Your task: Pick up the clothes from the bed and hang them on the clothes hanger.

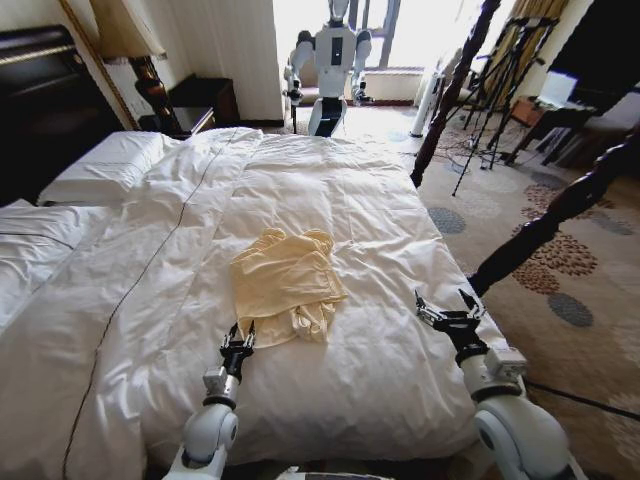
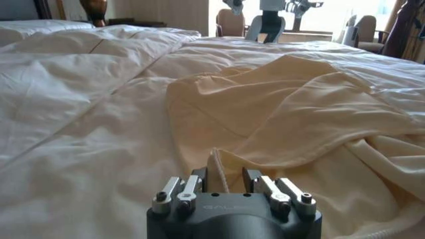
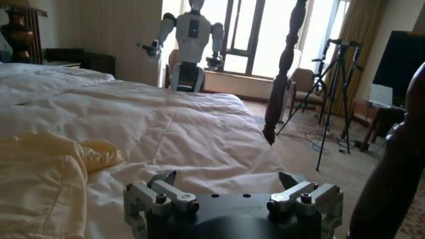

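- The room is a bedroom with a patterned carpet, bright windows at the far end, black tripods point(image 1: 500, 80) at far right and a second robot point(image 1: 330, 60) standing beyond the far end of the bed.
- The bed point(image 1: 330, 190) takes up most of the head view; its white puffy duvet is rumpled and dark turned posts point(image 1: 455, 90) rise along its right edge.
- The clothes point(image 1: 285, 280), a pale yellow garment, lie crumpled on the duvet near the near edge, slightly left of the middle.
- The left gripper point(image 1: 238, 345) sits at the garment's near-left hem; in the left wrist view its jaws are still open around a raised fold of the cream cloth point(image 2: 219, 167).
- The right gripper point(image 1: 450, 310) hovers over bare duvet well to the right of the garment, its jaws spread wide and holding nothing.
- No clothes hanger is visible, so hanging looks a long way off.
- Risks, as I judge them: the pinch may cover just a thin edge fold, so the soft cloth could slip free on lifting; the jaws may also catch duvet fabric beneath, dragging it up too; and a one-corner lift would leave the garment dangling bunched, hard to thread onto a hanger.
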`<state>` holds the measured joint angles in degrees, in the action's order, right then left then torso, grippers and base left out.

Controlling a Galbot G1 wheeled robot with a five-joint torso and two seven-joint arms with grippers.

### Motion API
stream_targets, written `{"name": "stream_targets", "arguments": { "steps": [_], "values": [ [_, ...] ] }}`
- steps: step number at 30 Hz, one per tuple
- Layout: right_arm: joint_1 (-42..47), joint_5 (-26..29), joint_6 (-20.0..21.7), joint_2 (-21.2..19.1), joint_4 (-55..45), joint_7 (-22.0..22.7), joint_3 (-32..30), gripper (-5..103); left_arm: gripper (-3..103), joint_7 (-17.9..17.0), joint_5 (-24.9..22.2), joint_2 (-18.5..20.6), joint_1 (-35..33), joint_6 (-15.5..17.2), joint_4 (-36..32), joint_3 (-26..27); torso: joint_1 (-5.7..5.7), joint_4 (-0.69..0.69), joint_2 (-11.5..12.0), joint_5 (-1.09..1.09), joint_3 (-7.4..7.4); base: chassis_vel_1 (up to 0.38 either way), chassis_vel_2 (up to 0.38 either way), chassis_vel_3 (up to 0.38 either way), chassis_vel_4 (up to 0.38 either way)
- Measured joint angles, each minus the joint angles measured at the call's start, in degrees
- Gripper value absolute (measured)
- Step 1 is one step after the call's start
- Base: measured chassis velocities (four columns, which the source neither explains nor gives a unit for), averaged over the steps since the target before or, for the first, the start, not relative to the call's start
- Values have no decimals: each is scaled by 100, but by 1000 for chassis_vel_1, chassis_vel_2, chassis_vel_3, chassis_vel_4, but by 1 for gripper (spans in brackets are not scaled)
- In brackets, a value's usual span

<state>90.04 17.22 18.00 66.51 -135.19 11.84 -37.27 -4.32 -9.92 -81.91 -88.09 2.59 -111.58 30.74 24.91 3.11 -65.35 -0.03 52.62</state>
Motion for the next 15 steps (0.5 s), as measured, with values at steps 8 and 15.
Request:
{"name": "stream_targets", "arguments": {
  "steps": [8, 15],
  "values": [
    [53, 4, -14, 17, 0, 34, -31, 100, 20, 23, -68, 42, 60, -39, 22, -11, 0, 0, 0, 0, 0, 0, 0, 0, 0],
    [-15, 10, -14, 34, 19, 35, 54, 100, 2, 22, -236, 172, 119, -124, -37, 26, 0, 0, 0, 0, 0, 0, 0, 0, 0]
  ]
}}
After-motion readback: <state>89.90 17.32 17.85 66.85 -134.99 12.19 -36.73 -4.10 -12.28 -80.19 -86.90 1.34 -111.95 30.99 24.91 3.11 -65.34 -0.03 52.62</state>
